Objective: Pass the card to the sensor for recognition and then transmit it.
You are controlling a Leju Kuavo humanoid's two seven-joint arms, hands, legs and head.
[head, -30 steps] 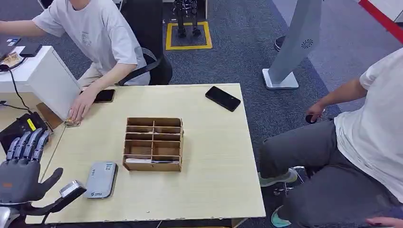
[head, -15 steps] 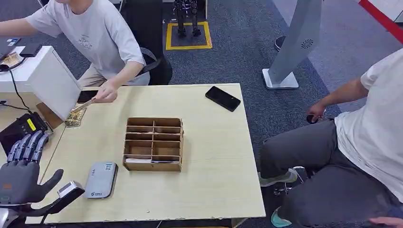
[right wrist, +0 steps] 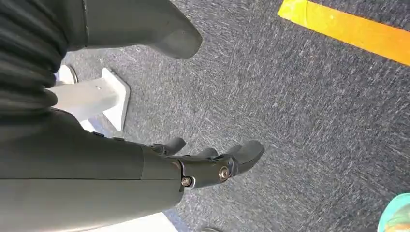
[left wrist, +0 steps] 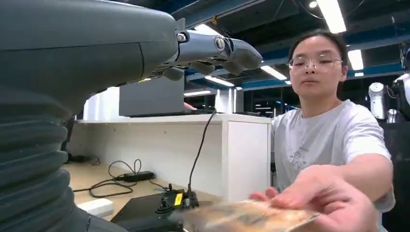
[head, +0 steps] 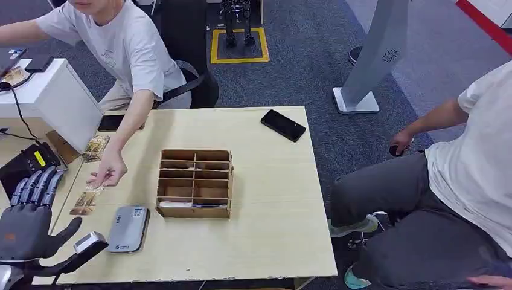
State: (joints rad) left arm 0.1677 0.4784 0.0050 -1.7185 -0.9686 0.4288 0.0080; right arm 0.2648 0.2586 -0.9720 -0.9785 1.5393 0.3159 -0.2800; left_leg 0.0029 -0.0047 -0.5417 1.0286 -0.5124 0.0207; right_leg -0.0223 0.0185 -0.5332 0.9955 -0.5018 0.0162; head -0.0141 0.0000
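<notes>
A person's hand (head: 107,175) holds out a picture card (head: 84,201) over the table's left edge, just beyond my left hand (head: 27,223). That hand is raised at the near left corner, fingers spread and upright, holding nothing. In the left wrist view the card (left wrist: 246,217) and the person's hand (left wrist: 333,198) are close in front of my fingers (left wrist: 217,48), apart from them. A flat grey sensor (head: 128,228) lies on the table near the front. My right hand (right wrist: 208,166) hangs over the carpet, fingers loosely extended, holding nothing.
A wooden divider box (head: 194,182) stands mid-table. My left wrist's small silver camera sits beside the sensor. More cards (head: 96,147) lie at the far left, a black phone (head: 283,125) at the far right. Another person (head: 459,193) sits to the right of the table.
The person lifted a card from the pile at the far left and brought it down along the table's left edge toward my left hand. My left hand has barely moved.
</notes>
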